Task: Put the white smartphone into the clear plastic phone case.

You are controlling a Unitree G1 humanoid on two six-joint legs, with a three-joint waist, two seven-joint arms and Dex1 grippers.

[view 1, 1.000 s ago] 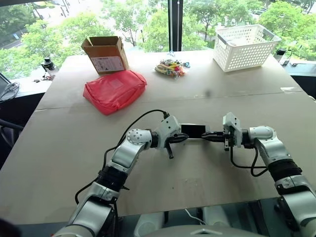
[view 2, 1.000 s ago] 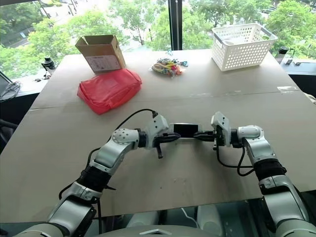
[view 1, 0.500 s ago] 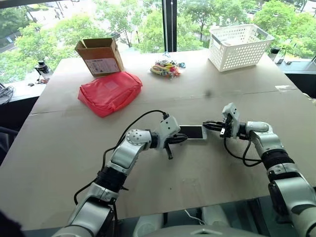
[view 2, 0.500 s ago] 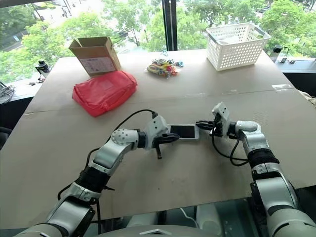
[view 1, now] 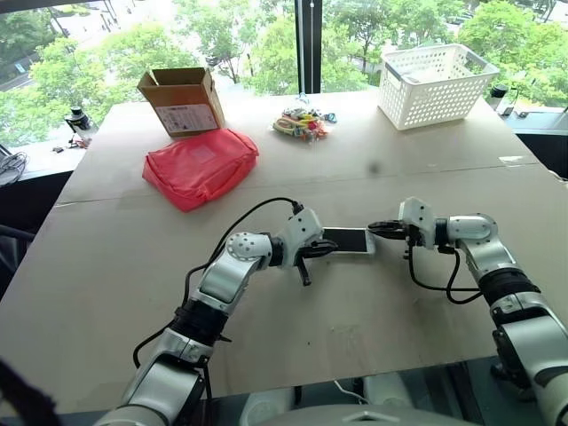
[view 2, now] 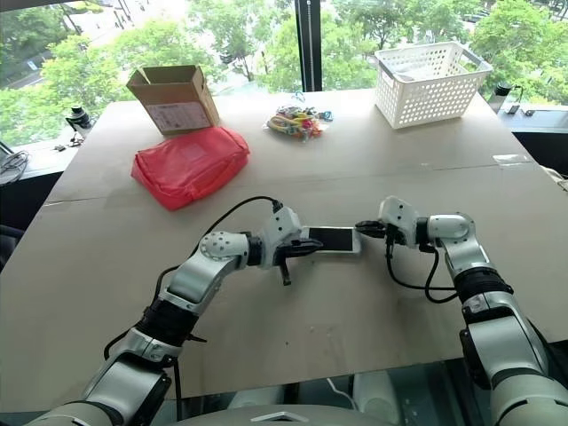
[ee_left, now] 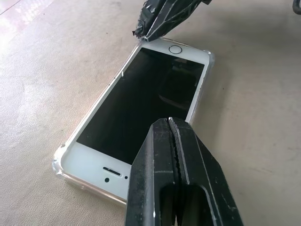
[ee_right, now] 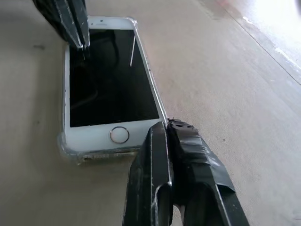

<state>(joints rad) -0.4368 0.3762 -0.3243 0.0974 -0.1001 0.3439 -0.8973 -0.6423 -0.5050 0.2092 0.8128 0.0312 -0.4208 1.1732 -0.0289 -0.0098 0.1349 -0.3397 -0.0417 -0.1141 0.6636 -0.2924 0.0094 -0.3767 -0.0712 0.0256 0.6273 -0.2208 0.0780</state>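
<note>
- Since a second ago, the right gripper (view 1: 376, 229) has shifted at the end of the white smartphone (view 1: 347, 240), rolled at the wrist, and now sits at that end's far corner; the phone, then held up between the two grippers, now lies flat on the table (view 1: 355, 302).
- The left gripper (view 1: 330, 249) has stayed at the phone's other end.
- Both grippers have their black fingers pressed together, nothing between them.
- In the left wrist view the closed left fingers (ee_left: 175, 179) lie over the earpiece end of the phone; whether they press on it or hover just above cannot be told.
- In the right wrist view the closed right fingers (ee_right: 171, 179) reach the home-button end, at the case's corner; contact there is not clear either.
- The phone lies screen up inside the clear plastic phone case (ee_left: 60, 165), whose see-through rim runs round the white bezel.
- Farther back on the table are a red pouch (view 1: 201, 165), an open cardboard box (view 1: 184, 99), a heap of small colourful items (view 1: 303, 123) and a white basket (view 1: 437, 85).
</note>
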